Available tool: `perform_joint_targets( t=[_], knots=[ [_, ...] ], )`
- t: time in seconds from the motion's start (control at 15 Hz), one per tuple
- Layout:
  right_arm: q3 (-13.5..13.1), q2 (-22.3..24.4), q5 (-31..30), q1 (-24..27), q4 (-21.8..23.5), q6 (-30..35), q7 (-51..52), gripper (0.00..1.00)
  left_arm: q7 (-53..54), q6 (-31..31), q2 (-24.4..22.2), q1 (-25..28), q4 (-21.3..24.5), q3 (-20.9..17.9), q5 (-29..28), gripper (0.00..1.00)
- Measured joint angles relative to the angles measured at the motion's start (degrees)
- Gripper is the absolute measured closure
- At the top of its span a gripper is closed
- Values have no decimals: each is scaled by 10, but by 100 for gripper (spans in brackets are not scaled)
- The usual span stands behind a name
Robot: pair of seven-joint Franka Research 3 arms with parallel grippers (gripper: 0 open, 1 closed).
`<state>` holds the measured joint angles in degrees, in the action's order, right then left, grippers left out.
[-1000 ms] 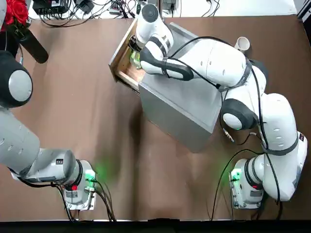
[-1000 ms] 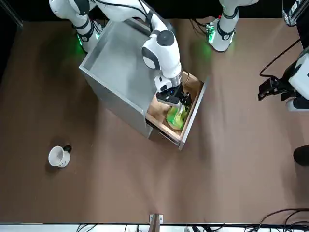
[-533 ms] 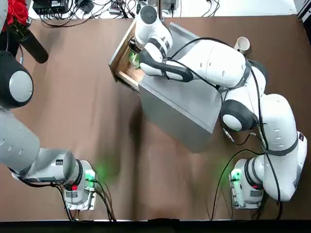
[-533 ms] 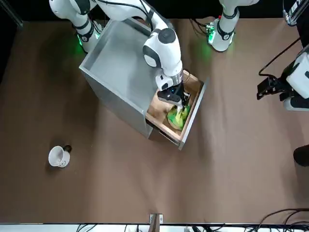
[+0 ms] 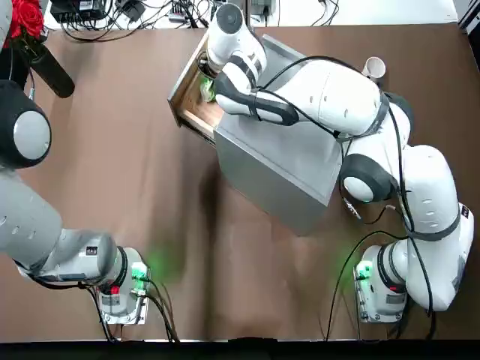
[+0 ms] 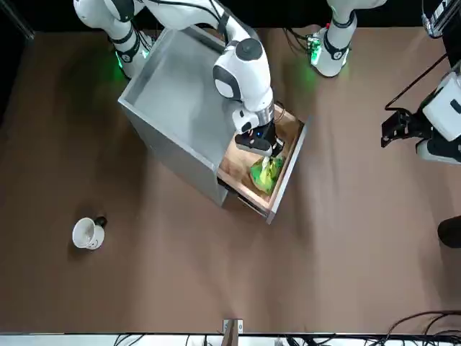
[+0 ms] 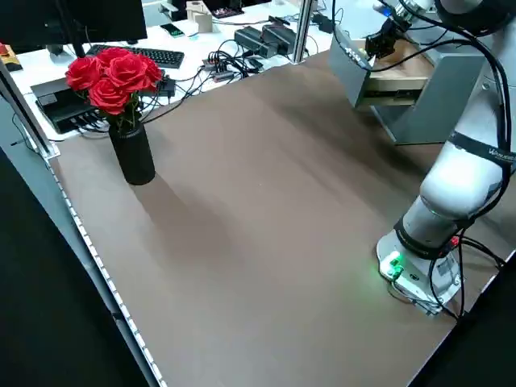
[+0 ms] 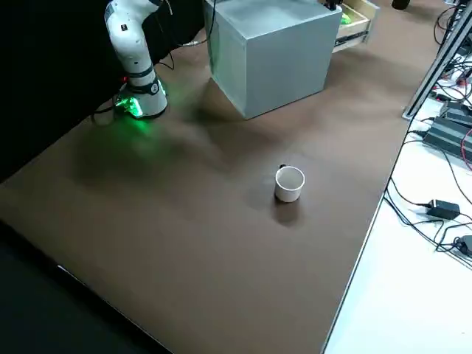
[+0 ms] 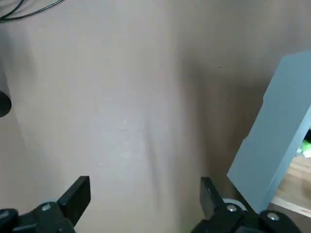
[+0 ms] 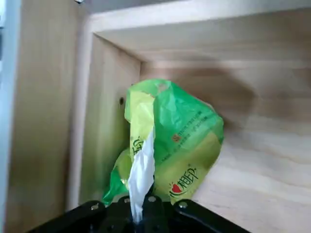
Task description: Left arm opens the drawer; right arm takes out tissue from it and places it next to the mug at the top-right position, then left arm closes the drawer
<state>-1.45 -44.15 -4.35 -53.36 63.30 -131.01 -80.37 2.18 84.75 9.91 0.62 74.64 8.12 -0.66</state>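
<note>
The drawer (image 6: 284,180) stands pulled out of the grey cabinet (image 6: 180,101), its light wood tray showing. Inside it the green and yellow tissue (image 6: 265,173) hangs tilted. My right gripper (image 10: 141,213) is shut on a white edge at the packet's top, with the tissue (image 10: 175,141) just below the fingers and close to the drawer's side wall. From overhead the right gripper (image 5: 206,84) reaches across the cabinet top. The left gripper (image 9: 146,199) hovers open over bare table, away from the drawer's grey front (image 9: 272,145). The white mug (image 5: 373,69) stands at the table's top right.
A black vase of red roses (image 7: 121,105) stands at the table's far left. Cables and electronics (image 5: 112,15) lie beyond the back edge. Brown table (image 5: 135,187) stretches between the cabinet and the left arm's base (image 5: 120,289).
The right gripper has risen a little in the drawer, and the tissue has been drawn upright under it. The left gripper has shifted slightly.
</note>
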Motion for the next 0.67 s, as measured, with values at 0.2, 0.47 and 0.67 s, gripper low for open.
perform_joint_targets(
  t=[0.2,0.47,0.67],
  knots=[
    [-4,17,1,8,-10,6,-15,98,3,0,0,1,1,0,0,0],
    [-4,59,22,33,-13,11,-17,98,3,-2,3,-2,6,0,0,0],
    [-4,95,54,52,-13,44,-17,98,3,-3,13,-1,10,0,0,2]
  ],
)
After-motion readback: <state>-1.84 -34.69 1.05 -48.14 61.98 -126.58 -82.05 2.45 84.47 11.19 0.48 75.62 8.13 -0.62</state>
